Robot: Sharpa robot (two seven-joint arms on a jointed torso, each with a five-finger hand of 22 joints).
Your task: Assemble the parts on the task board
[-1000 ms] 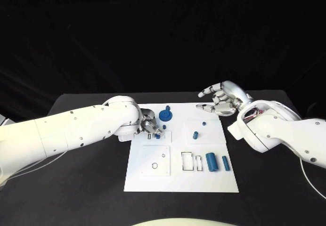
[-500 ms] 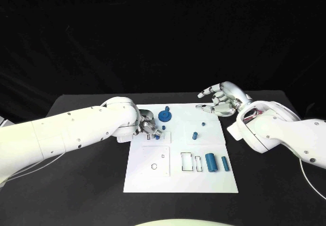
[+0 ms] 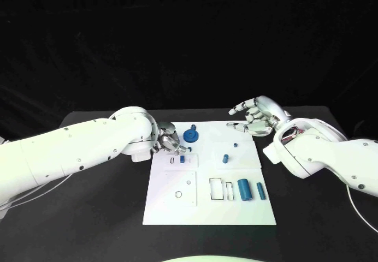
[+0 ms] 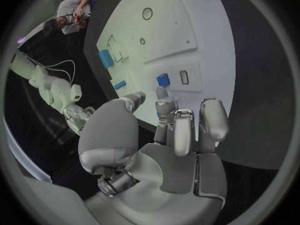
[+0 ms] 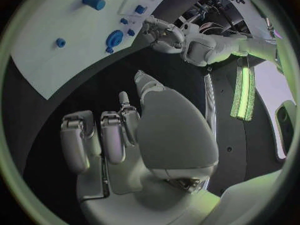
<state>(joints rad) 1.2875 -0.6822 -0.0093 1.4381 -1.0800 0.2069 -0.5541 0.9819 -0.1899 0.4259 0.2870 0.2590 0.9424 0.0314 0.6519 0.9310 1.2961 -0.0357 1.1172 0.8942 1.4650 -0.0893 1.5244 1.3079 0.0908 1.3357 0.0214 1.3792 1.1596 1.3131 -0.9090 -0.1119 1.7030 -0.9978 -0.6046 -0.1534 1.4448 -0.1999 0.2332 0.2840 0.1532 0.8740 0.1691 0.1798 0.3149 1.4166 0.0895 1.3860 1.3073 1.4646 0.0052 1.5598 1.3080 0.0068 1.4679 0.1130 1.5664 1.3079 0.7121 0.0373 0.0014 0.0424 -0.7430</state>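
Now small blue part point(image 3: 182, 159) just beside left hand point(image 3: 169, 143); apart.

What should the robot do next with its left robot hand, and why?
Probably reach for another loose part, perhaps a small blue one at the sheet's back left. The left robot hand looks empty, beside a small blue block already standing in its slot on the task board, while that other part still lies loose near the hand.
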